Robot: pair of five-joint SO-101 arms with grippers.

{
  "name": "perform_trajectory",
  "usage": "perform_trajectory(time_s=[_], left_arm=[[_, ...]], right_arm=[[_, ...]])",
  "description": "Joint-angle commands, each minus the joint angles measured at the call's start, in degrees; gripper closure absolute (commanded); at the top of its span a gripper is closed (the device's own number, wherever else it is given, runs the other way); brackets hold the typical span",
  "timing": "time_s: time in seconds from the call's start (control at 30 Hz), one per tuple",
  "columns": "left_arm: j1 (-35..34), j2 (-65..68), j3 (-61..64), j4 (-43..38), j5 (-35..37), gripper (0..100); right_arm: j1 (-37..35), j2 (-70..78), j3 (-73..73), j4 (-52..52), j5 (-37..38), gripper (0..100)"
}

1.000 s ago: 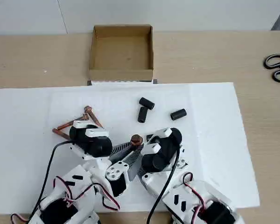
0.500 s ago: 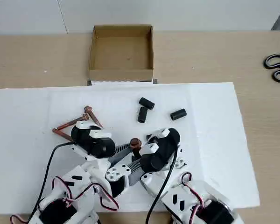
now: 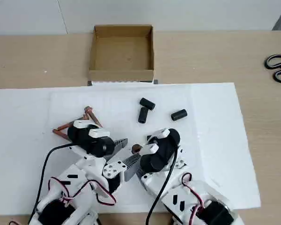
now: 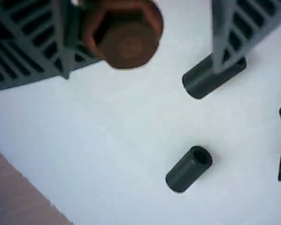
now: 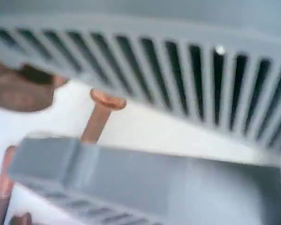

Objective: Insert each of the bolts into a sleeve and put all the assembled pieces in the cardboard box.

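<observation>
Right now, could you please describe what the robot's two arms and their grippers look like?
The left arm and right arm have white shells with small black marks, and black motor blocks near the wrists. A thick black cable and thin red wires loop outside each. The left gripper and right gripper are dark grey with a slatted, ribbed pattern.

One cardboard box (image 3: 122, 75) at twelve o'clock, four loose black sleeves (image 3: 179, 115), four copper bolts (image 3: 92, 118), one pair of scissors (image 3: 278, 65) at two o'clock, one white sheet (image 3: 215, 154).
</observation>
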Motion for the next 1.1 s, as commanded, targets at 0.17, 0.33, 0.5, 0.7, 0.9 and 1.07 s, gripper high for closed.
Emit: perform_trajectory(time_s=[0.17, 0.33, 0.5, 0.7, 0.9, 1.07], left_arm=[[-0.8, -0.4, -7.2, 0.2, -0.3, 98], [-1.5, -0.4, -9.7, 0.2, -0.5, 99], [-11.3, -0.4, -9.8, 0.3, -0.8, 99], [-26.9, -0.4, -2.4, 0.3, -10.8, 99], [-33.5, -0.5, 8.9, -0.1, -12.9, 99], [-33.5, -0.5, 14.7, -0.1, -17.8, 99]], right_arm=[[1.8, -0.4, -0.4, -2.0, 0.5, 99.5], [3.6, -0.6, -0.4, -1.8, 0.4, 99.5], [7.3, -0.8, -0.7, -2.0, 0.4, 99.5], [13.4, -0.5, -0.5, -4.0, 0.4, 99.5], [22.1, 1.5, 0.0, -14.5, 5.6, 99.5], [24.5, 16.4, -4.9, -28.7, 7.6, 99.6]])
